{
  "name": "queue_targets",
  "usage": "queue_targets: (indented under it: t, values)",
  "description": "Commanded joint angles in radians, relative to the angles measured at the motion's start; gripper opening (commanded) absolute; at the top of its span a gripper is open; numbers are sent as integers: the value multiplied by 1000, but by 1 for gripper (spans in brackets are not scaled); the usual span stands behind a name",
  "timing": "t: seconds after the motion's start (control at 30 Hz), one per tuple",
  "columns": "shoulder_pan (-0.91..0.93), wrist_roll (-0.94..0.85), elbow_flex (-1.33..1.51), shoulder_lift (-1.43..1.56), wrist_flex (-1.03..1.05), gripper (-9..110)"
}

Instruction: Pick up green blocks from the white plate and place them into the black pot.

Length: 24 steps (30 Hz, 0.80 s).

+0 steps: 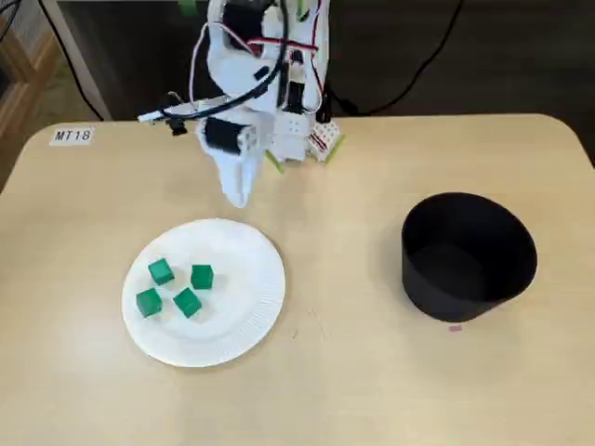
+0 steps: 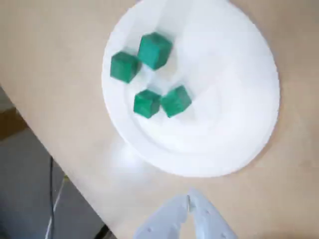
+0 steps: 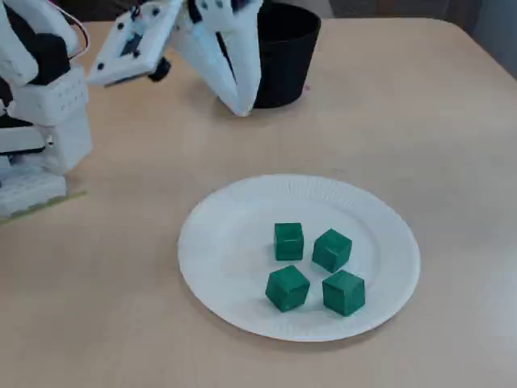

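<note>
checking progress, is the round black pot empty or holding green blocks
Looks empty: a fixed view shows only dark floor inside the round black pot, and four green cubes lie on the white paper plate.

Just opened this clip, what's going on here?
A white robot arm is at the start of a pick, with nothing in its grip. Its claw is shut and empty, hanging just beyond the far rim of the white plate. Four green blocks sit clustered on the plate. The black pot stands apart, to the right in this fixed view, with no green visible inside it.
</note>
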Motion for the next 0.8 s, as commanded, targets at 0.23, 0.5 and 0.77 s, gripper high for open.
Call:
queue_targets:
  t: [0.23, 0.5, 0.77]
  values:
    - [167, 43, -250, -281, 104, -2]
    - [202, 35, -414, -502, 204, -2]
    - [198, -17, -561, -647, 218, 22]
